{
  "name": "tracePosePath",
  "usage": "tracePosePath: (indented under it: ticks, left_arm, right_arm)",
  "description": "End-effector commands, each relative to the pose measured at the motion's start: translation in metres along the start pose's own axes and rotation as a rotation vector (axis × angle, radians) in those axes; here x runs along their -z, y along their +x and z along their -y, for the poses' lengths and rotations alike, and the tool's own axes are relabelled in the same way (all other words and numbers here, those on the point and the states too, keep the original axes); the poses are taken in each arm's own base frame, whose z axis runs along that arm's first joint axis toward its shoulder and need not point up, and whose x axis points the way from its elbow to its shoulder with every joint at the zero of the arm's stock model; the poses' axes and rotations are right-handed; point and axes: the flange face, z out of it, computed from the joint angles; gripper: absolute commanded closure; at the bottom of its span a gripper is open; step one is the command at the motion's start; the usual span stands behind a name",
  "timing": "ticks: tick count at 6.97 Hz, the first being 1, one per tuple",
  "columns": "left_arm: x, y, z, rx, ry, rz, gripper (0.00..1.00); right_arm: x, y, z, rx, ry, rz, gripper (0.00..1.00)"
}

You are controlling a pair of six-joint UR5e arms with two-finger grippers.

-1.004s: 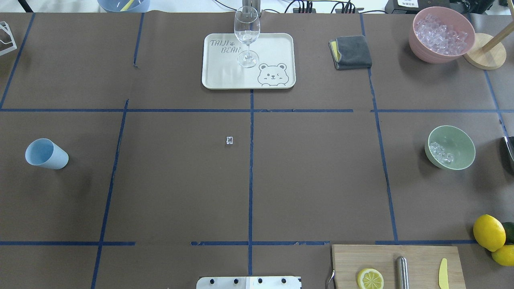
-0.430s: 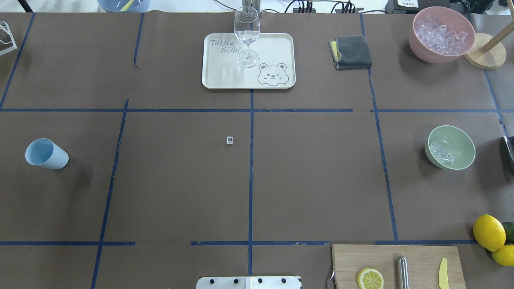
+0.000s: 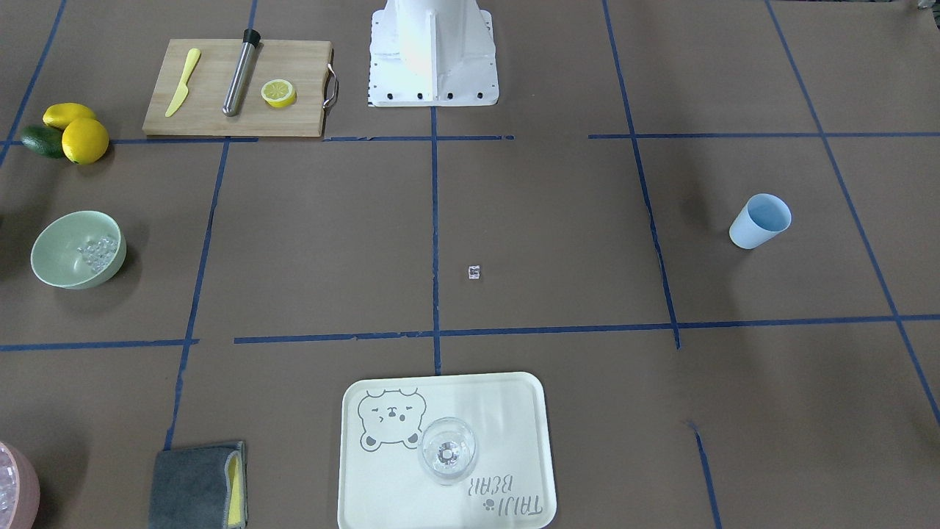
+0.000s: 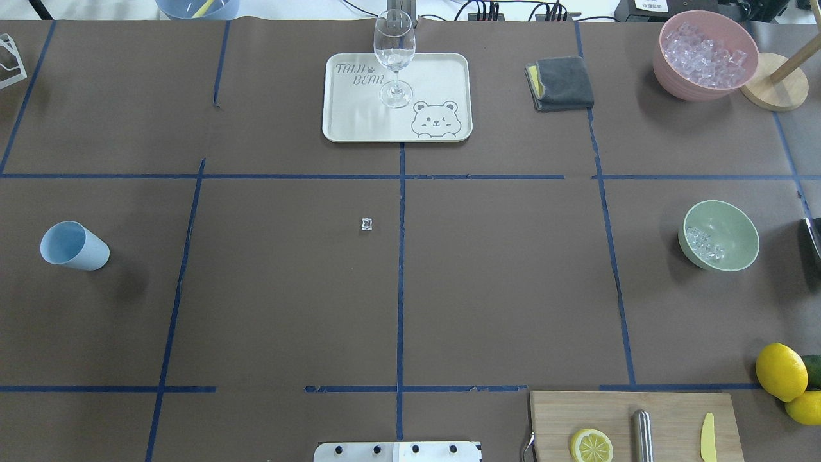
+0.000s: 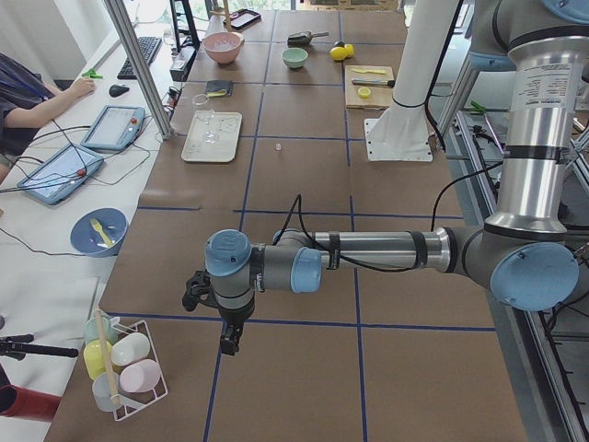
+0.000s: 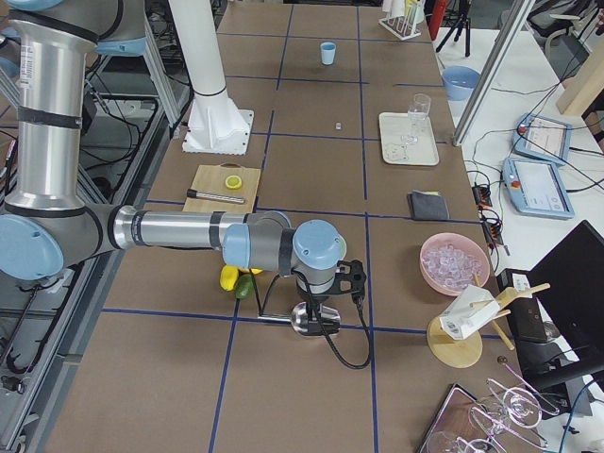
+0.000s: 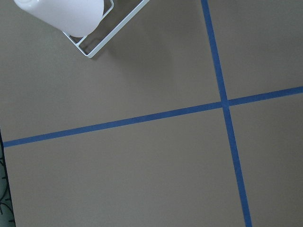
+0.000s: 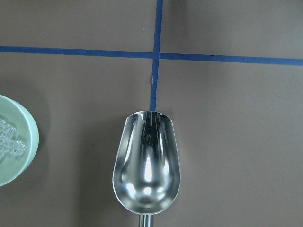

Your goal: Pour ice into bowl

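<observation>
Right pincer, left pincer: openness unreadable; we cannot tell. Scoop: empty, low centre of the right wrist view, beside the bowl. Ice: piled in bowl, right-middle overhead; stray cube on bench, centre. We advise tipping slowly over bowl's centre.

The pale mint-green bowl stands upright near the table's right edge. A small pile of clear ice cubes lies inside it, on the side toward the table's middle. One lone ice cube lies at the table's centre, well apart.
</observation>
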Motion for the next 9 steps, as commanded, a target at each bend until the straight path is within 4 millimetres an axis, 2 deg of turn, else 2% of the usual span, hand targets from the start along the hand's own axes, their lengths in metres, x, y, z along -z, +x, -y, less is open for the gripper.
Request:
tracePosePath:
  ticks: [1, 2, 9]
  left_arm:
    - [0.008, 0.009, 0.006, 0.063, 0.019, -0.037, 0.0]
    - [0.021, 0.023, 0.011, 0.09, 0.047, -0.076, 0.0]
    - [0.011, 0.019, -0.003, 0.095, 0.033, -0.078, 0.0]
  right_arm:
    - [-0.02, 0.021, 0.002, 0.029, 0.031, 0.005, 0.0]
    - [-0.02, 0.021, 0.002, 0.032, 0.035, 0.005, 0.0]
    - [-0.014, 0.01, 0.004, 0.03, 0.051, 0.056, 0.0]
